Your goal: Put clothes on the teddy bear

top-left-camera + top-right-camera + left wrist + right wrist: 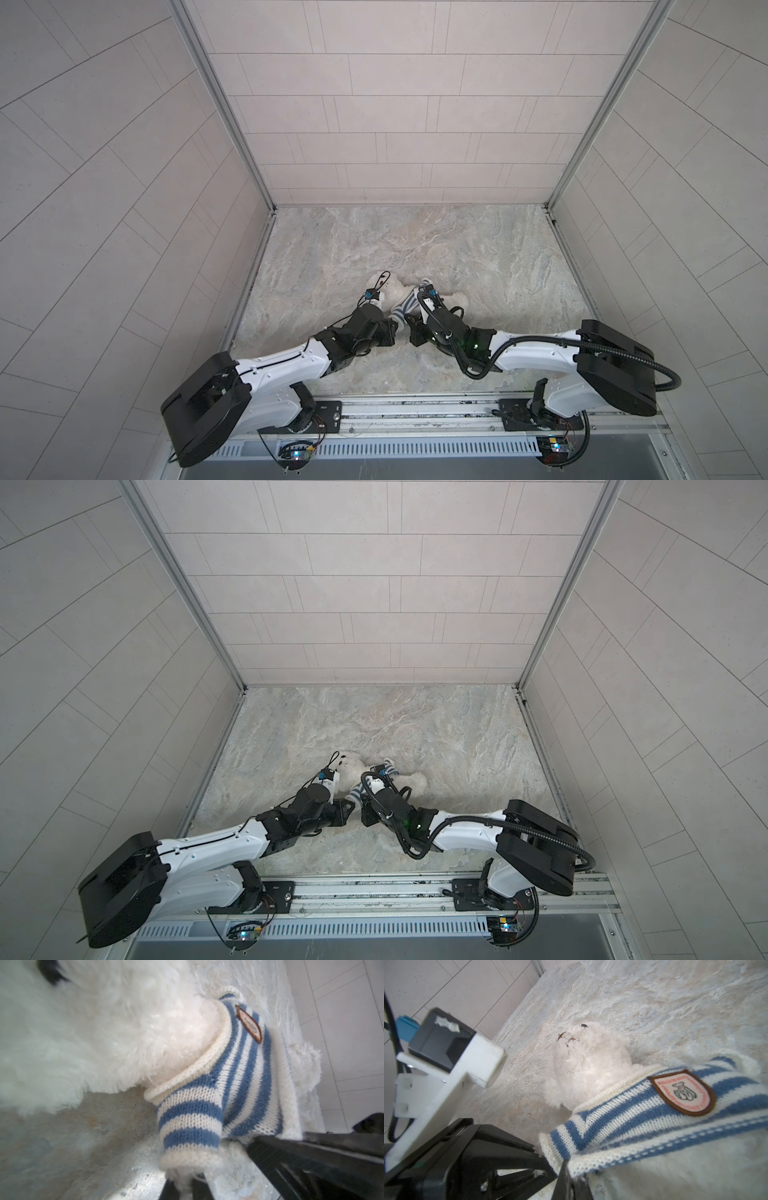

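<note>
The badge (682,1093) on the striped shirt (623,1118) is carrying red lettering around a drawn bear; none is reading clearly.

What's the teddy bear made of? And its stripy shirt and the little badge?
The teddy bear looks like soft plush: long, fluffy white fibres, matte. The shirt seems knitted yarn, maybe wool or acrylic: rows of V-shaped stitches show in blue and cream. The badge looks like woven or embroidered cloth with a brown stitched border.
</note>
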`<state>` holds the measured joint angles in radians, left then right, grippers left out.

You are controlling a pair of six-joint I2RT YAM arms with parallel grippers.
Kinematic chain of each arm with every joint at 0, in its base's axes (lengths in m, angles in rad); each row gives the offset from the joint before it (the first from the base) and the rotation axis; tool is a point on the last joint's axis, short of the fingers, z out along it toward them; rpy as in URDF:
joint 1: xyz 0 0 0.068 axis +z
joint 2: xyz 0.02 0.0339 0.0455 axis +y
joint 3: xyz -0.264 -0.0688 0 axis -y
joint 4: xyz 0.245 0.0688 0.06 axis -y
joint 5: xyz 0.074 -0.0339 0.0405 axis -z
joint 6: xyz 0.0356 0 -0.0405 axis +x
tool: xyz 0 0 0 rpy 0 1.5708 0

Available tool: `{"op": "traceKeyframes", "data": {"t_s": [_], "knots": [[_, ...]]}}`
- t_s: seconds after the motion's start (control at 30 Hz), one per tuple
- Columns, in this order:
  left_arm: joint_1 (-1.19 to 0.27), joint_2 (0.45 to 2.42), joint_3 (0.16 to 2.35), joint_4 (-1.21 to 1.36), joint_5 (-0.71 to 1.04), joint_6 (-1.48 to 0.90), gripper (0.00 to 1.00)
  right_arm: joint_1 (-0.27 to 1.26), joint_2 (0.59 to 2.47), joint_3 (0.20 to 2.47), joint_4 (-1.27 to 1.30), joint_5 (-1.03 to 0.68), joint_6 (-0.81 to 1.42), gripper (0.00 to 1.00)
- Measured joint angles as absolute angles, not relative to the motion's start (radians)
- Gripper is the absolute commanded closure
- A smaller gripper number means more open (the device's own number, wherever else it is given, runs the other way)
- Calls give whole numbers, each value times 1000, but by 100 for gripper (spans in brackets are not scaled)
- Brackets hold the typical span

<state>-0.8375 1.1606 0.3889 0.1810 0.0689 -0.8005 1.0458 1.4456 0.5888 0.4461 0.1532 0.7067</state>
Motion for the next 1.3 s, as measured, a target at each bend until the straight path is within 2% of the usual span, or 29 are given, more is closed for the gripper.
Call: {"op": "traceKeyframes", "data": {"t_s": [0.07,0.3,0.47,0.67,0.83,0.9,0.97,1.07,1.17,1.3], "knots": [[-832,1152,389,183,70,-804,100,1047,1428,574,445,171,695,100],[-788,1100,385,183,130,-787,100,1036,1295,544,326,250,639,100],[-725,1046,376,191,252,-744,100,1004,1220,500,266,273,624,100],[-675,1024,374,189,425,-687,100,981,1215,490,220,275,625,100],[-666,1006,340,234,500,-707,100,981,1207,479,214,275,628,100],[-665,997,337,238,516,-716,100,981,1194,464,229,265,625,92],[-665,985,337,239,519,-722,100,981,1185,450,267,235,598,76],[-662,976,337,234,511,-728,100,987,1185,452,297,181,533,64],[-661,977,337,233,502,-741,100,1016,1185,471,316,144,480,60],[-661,979,337,234,495,-760,100,1056,1185,498,334,112,419,59]]}}
